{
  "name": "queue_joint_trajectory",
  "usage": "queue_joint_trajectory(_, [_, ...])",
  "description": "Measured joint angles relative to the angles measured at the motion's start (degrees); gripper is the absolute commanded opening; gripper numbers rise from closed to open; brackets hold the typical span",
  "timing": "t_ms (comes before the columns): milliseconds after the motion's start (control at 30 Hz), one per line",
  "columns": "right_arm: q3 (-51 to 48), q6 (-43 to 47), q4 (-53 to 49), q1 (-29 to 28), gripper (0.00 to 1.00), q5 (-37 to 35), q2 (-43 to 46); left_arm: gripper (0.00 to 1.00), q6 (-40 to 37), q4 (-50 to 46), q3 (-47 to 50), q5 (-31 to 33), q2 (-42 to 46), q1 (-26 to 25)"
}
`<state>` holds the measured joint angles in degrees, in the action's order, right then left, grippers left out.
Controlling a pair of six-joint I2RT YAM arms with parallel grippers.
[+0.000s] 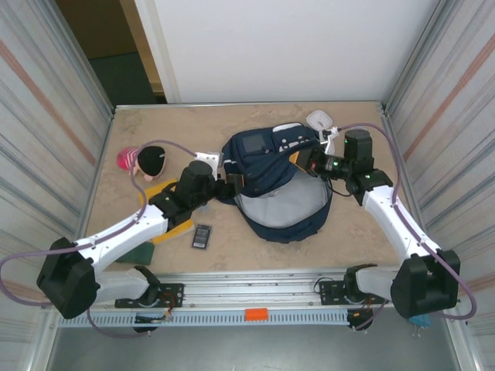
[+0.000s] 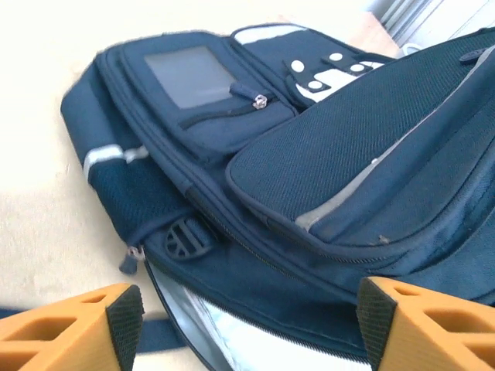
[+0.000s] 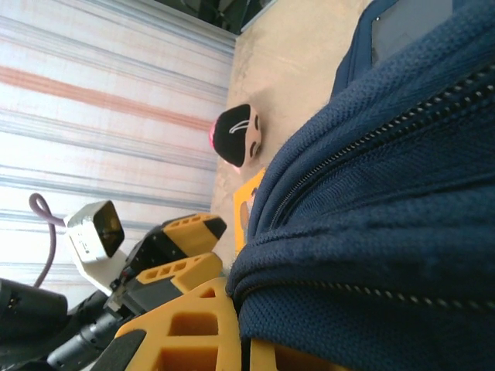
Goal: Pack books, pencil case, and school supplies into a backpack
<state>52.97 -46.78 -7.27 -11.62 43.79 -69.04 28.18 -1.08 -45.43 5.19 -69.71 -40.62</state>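
- The backpack [image 1: 267,166] lies in the middle of the bench [image 1: 356,232], with its front pockets toward the top of the top view.
- Its main mouth gapes toward the lower edge of the top view and shows pale grey lining.
- The left hand [image 1: 232,184] is at the backpack's left edge, just left of centre in the top view.
- In the left wrist view the left hand [image 2: 247,325] is released. Its orange fingers [image 2: 116,325] sit far apart in the two bottom corners with nothing gripped between them.
- Beyond those fingers the backpack [image 2: 348,154] takes up most of the frame. A zipped pocket with a grey panel is at upper centre, a black buckle is at lower left, and a strip of silvery lining runs along the bottom.
- The right hand [image 1: 308,161] is at the backpack's upper right edge in the top view.
- In the right wrist view the right hand [image 3: 244,348] is clenched at the bottom of the frame, with a fold of the backpack [image 3: 387,193] pinched at its orange fingers.
- The left hand [image 3: 178,239] also shows at the lower left of that view.
- The yellow book [image 1: 158,188] lies on the bench at centre left of the top view, partly under the left arm.
- The green book [image 1: 139,252] lies below it, near the left arm's base.
- The black rectangle [image 1: 203,236] lies on the bench just below the left arm, apart from the backpack.
- A white device [image 1: 319,120] sits near the backpack's upper right corner.
- A black-and-pink toy [image 1: 145,160] lies at the left side of the bench.
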Motion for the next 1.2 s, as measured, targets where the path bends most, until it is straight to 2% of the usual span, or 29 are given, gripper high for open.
queue_joint_trajectory(133, [-0.35,-0.61,2.14,-1.25,0.08,-2.23,-3.13,0.75,3.63,-1.75,1.44,0.0,-0.07,0.04])
queue_joint_trajectory(300, [-2.82,-0.28,0.87,-1.25,0.34,-5.01,-4.87,0.75,6.69,-2.1,1.57,-0.09,-0.5,-0.02])
queue_joint_trajectory(400, [-4.46,1.22,-2.78,-1.25,0.5,-7.13,-4.79,0.75,7.67,-1.86,1.51,-0.22,-1.84,-0.81])
queue_joint_trajectory(533, [-7.28,4.15,-9.62,-1.29,0.59,-10.27,-4.59,0.75,8.15,-1.57,0.59,-0.79,-5.33,-2.14])
queue_joint_trajectory(667, [-10.47,6.21,-15.69,-1.27,0.73,-13.33,-4.52,0.75,8.61,-1.14,-0.31,-0.85,-8.17,-2.54])
queue_joint_trajectory(833, [-9.75,8.87,-24.96,-1.29,0.76,-18.05,-2.62,0.76,9.33,-1.14,-0.83,-0.83,-9.35,-2.54])
queue_joint_trajectory(967, [-2.82,11.58,-33.14,-2.49,0.73,-22.91,0.81,0.76,10.8,-2.62,-1.51,-1.07,-8.98,-1.95])
queue_joint_trajectory(1067, [3.26,13.25,-35.28,-6.12,0.7,-25.44,3.74,0.76,13.35,-5.14,-1.22,-2.19,-7.08,1.09])
queue_joint_trajectory(1200, [6.8,13.42,-31.63,-14.53,0.67,-27.54,5.25,0.76,16.33,-9.75,1.86,-2.8,-0.37,8.66])
